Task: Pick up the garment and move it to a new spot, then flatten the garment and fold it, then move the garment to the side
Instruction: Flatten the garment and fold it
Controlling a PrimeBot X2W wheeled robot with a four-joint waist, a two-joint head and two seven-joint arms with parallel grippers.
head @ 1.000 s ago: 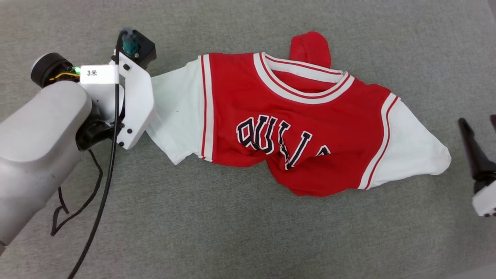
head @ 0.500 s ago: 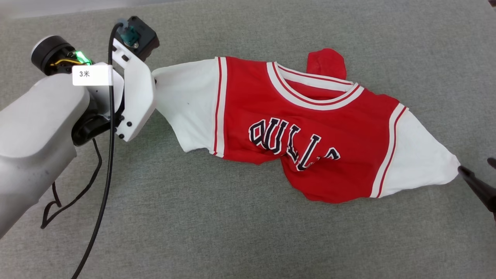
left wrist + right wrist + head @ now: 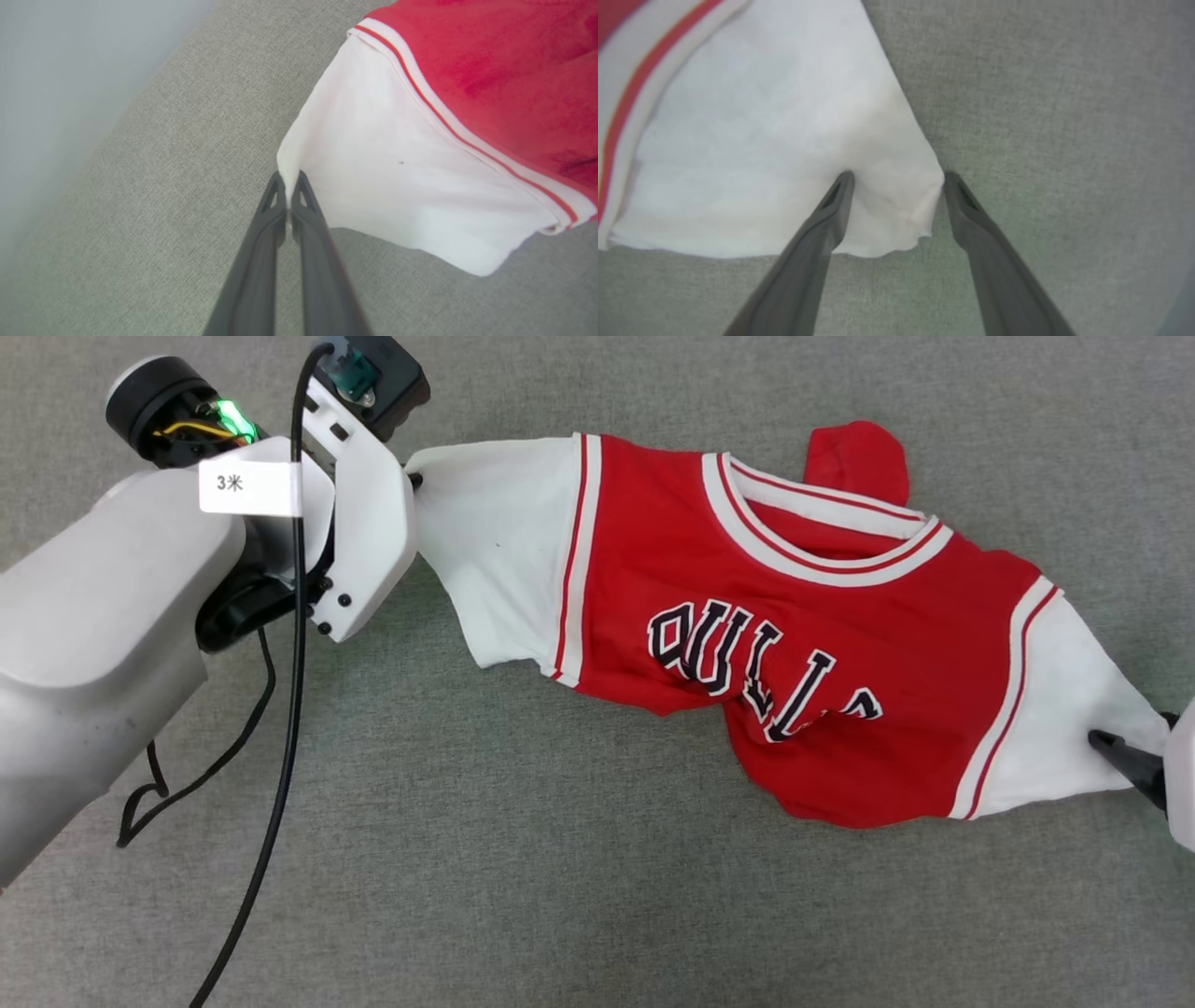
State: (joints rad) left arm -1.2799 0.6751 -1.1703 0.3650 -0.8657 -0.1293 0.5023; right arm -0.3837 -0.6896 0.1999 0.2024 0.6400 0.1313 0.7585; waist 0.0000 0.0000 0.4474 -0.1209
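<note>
The garment [image 3: 794,616], a red jersey with white sleeves and black letters, lies crumpled across the grey cloth surface. Its lower half is bunched up under the chest. My left gripper [image 3: 414,481] is at the upper left, shut on the tip of the left white sleeve. In the left wrist view the fingertips [image 3: 289,179] pinch that corner of the garment [image 3: 420,163]. My right gripper [image 3: 1131,730] stands open at the right edge. In the right wrist view the right gripper [image 3: 896,179] straddles the right sleeve's corner of the garment [image 3: 761,116], one finger [image 3: 840,186] lying on the cloth.
A black cable [image 3: 280,709] hangs from my left arm down over the grey surface [image 3: 560,896]. The left wrist view shows the surface's edge with pale floor [image 3: 70,70] beyond it. Bare grey cloth lies in front of the garment.
The head camera has shifted. My right gripper has come in from beside the right sleeve and now straddles its corner. My left gripper stays shut on the left sleeve.
</note>
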